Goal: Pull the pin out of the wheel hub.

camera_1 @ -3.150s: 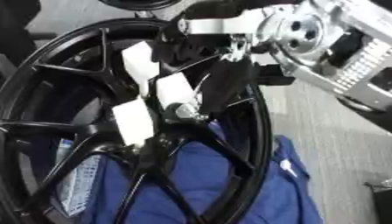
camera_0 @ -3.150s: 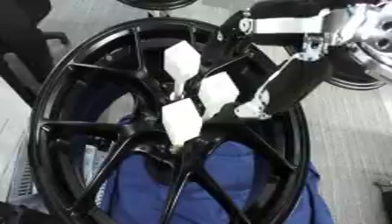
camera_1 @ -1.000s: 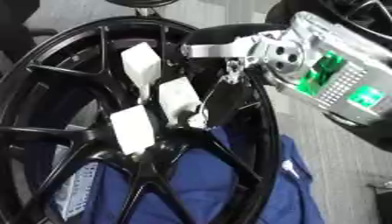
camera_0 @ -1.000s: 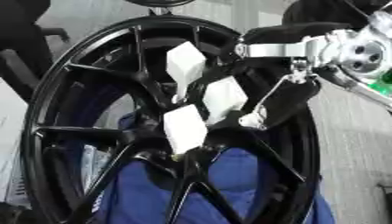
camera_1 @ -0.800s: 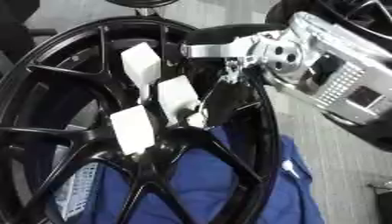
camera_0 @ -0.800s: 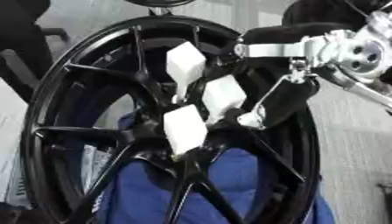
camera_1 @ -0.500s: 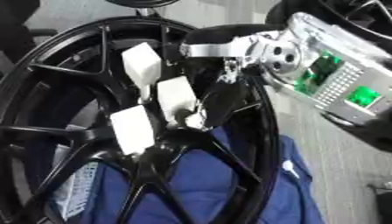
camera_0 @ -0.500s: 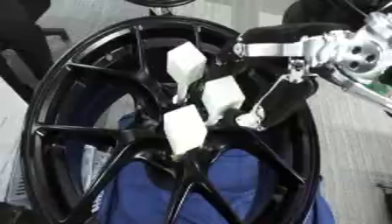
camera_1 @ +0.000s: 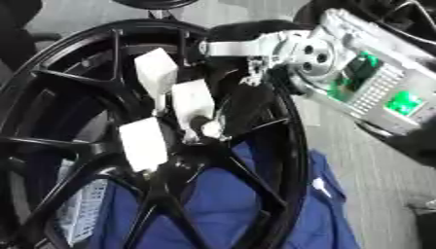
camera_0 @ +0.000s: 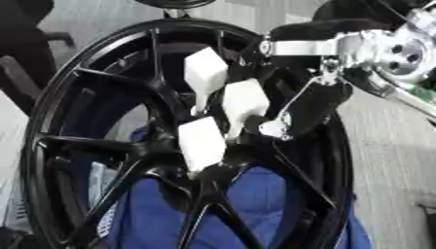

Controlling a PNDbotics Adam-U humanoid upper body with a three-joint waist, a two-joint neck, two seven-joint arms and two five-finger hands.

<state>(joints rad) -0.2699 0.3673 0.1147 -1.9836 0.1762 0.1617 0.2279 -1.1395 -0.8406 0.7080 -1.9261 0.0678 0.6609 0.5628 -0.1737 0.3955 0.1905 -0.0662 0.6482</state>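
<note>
Behind the work I see a pale grey floor (camera_0: 383, 146) and dark shapes in the upper left corner that I cannot identify. A large black wheel hub (camera_0: 102, 146) lies flat and fills most of the frame, its rim cut off at the left and bottom edges. Through the spokes and below the centre I see blue cloth (camera_1: 221, 204), partly hidden by the spokes; a pale slatted basket (camera_1: 81, 204) shows at lower left.

At the centre of the hub, three white blocks (camera_0: 226, 99) stand apart in a triangle. Just right of the lowest two, a small pale rounded piece (camera_0: 272, 129) shows; this is part of my right hand's finger.

My right hand (camera_0: 311, 104) comes in from the upper right, its silver wrist joint with the green-lit board to its right. Its dark fingers reach down to the right-hand white block, but black against black, I cannot tell whether they are clenched on it or released.
</note>
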